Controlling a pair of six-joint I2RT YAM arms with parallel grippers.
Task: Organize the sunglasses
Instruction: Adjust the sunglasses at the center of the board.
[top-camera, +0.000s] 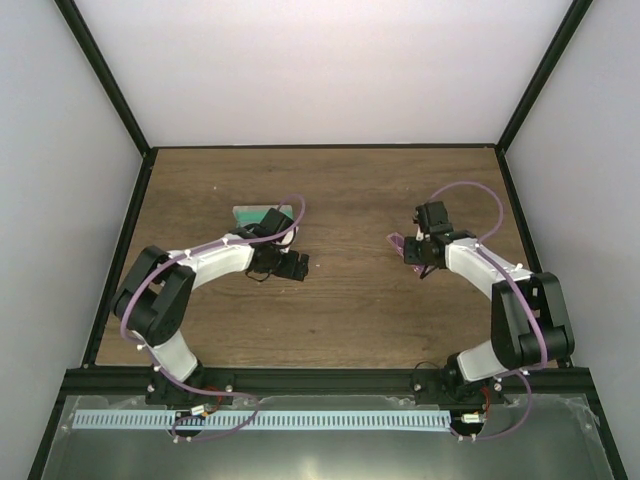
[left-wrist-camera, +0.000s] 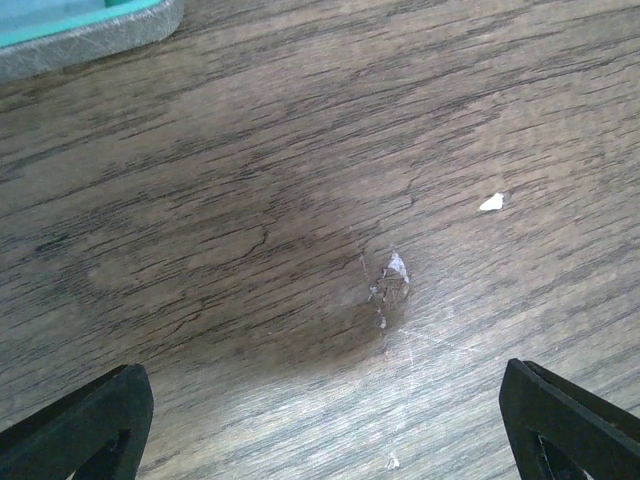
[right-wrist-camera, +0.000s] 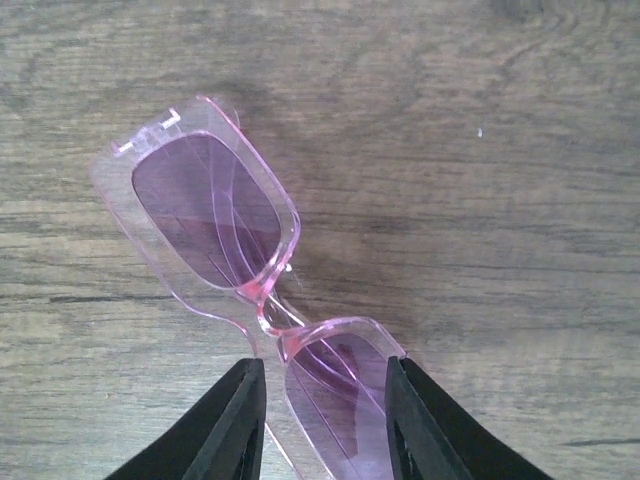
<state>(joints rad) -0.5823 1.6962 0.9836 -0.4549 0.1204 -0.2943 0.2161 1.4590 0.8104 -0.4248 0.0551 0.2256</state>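
The sunglasses (right-wrist-camera: 215, 215) have a clear pink frame and purple-pink lenses. My right gripper (right-wrist-camera: 322, 385) is shut on them, with a black finger on either side of the nearer lens. The other lens sticks out ahead over the wooden table. In the top view the sunglasses (top-camera: 402, 246) show at the tip of my right gripper (top-camera: 418, 258), right of the middle. My left gripper (left-wrist-camera: 330, 400) is wide open and empty, low over bare wood. In the top view my left gripper (top-camera: 290, 266) sits just in front of the case.
The grey case (top-camera: 262, 214) with a green inside lies open at the back left, partly under my left arm. Its corner also shows in the left wrist view (left-wrist-camera: 90, 30). A scuffed spot (left-wrist-camera: 390, 285) marks the wood. Black frame posts and white walls ring the table.
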